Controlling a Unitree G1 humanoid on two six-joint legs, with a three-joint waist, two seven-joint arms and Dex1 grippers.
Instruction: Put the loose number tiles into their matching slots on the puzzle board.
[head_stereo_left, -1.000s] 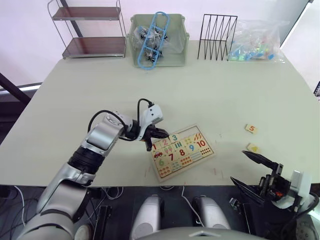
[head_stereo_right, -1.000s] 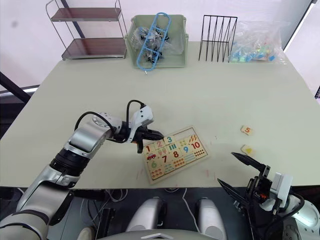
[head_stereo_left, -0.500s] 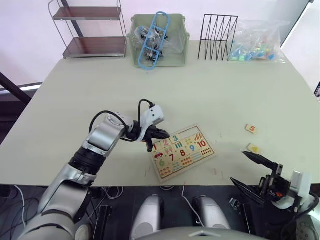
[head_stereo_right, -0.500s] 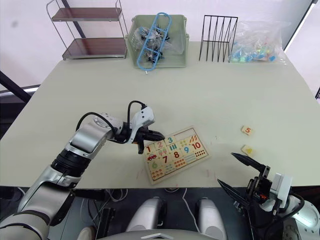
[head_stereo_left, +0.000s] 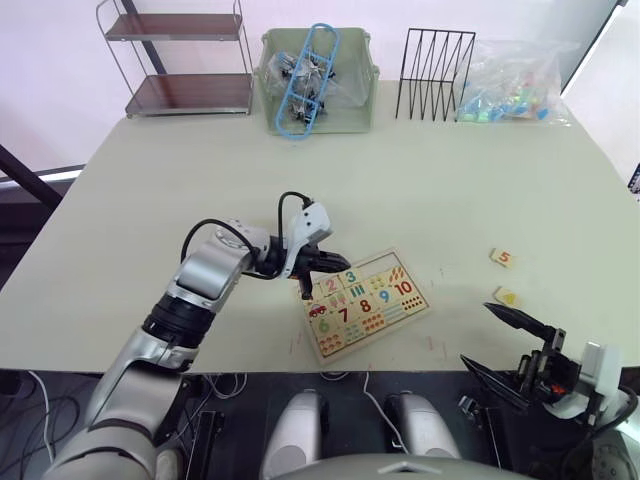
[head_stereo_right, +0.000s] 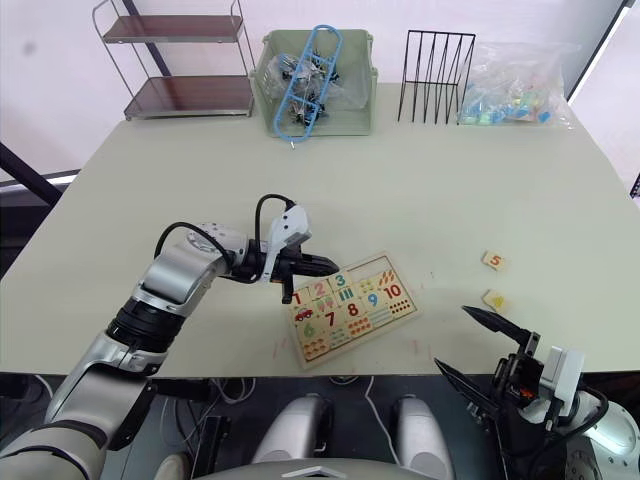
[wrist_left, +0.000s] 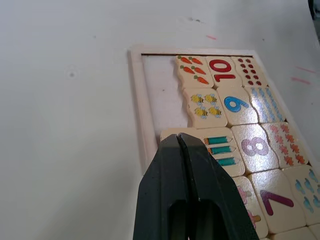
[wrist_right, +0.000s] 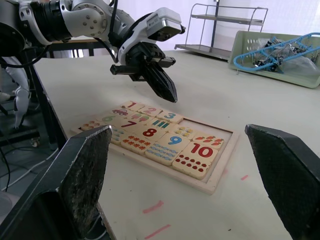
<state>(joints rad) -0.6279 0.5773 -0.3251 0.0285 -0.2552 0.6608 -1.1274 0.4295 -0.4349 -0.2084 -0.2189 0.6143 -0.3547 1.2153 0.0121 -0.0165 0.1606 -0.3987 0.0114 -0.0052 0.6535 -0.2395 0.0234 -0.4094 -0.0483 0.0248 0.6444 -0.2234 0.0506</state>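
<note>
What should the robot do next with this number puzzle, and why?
Probably reach the right gripper, open and idle at the table's near edge, toward the closest loose tile. The puzzle board already shows 1, 2 and 3 in its top row, two slots are bare, and the 5 tile also lies off the board. The left gripper hovers shut over the board.
</note>
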